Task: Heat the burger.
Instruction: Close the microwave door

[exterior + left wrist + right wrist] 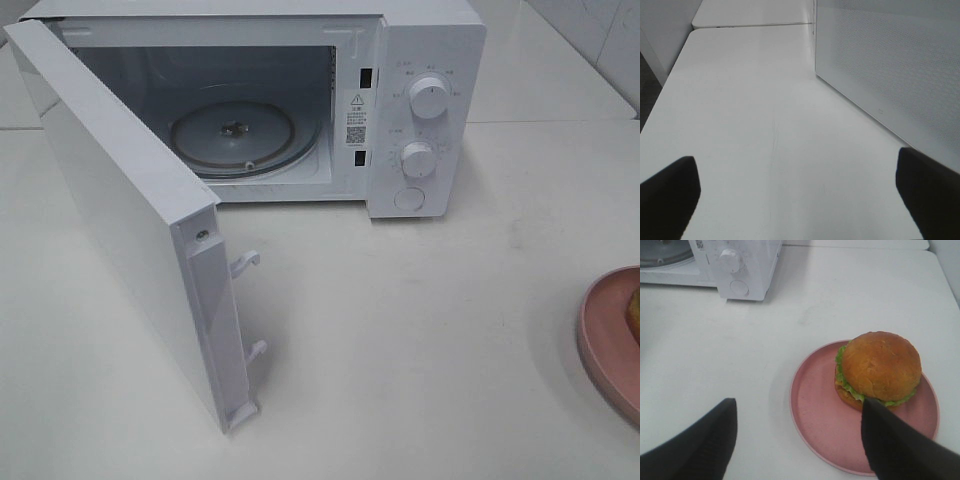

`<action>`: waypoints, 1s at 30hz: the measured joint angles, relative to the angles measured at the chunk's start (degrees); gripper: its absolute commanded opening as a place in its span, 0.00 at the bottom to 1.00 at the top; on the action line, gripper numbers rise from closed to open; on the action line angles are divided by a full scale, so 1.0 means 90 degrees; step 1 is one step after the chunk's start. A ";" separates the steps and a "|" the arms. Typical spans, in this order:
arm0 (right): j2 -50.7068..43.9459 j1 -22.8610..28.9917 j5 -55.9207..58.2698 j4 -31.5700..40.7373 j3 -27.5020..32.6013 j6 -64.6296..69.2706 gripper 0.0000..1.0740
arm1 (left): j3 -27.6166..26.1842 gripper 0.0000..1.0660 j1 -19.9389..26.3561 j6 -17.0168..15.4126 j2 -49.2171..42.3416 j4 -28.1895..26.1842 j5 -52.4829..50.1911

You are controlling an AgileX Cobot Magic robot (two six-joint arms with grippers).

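The burger [880, 365], with a glossy brown bun and green lettuce, sits on a pink plate [815, 405] in the right wrist view. My right gripper [797, 440] hovers open just short of it, one finger over the plate's near rim and nothing between the fingers. In the high view only a sliver of the burger [634, 312] and the plate [605, 340] show at the right edge. My left gripper [797, 195] is open wide above bare table beside the microwave door [890, 65]. Neither arm shows in the high view.
The white microwave [425, 100] stands at the back with its door [120, 220] swung wide toward the front left. Its glass turntable [232, 135] is bare. Its knob panel [740, 265] shows beyond the plate in the right wrist view. White table [420, 350] lies between microwave and plate.
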 measured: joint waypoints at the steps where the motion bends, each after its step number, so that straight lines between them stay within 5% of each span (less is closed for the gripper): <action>1: 0.0000 0.0000 0.0000 0.0000 0.0000 0.0000 0.65 | 0.0000 0.94 0.0000 0.0000 0.0000 0.0000 0.0000; 30: -0.0108 -0.0344 0.0013 0.0045 0.0000 0.0000 0.69 | 0.0000 0.94 0.0000 0.0000 0.0000 0.0000 0.0000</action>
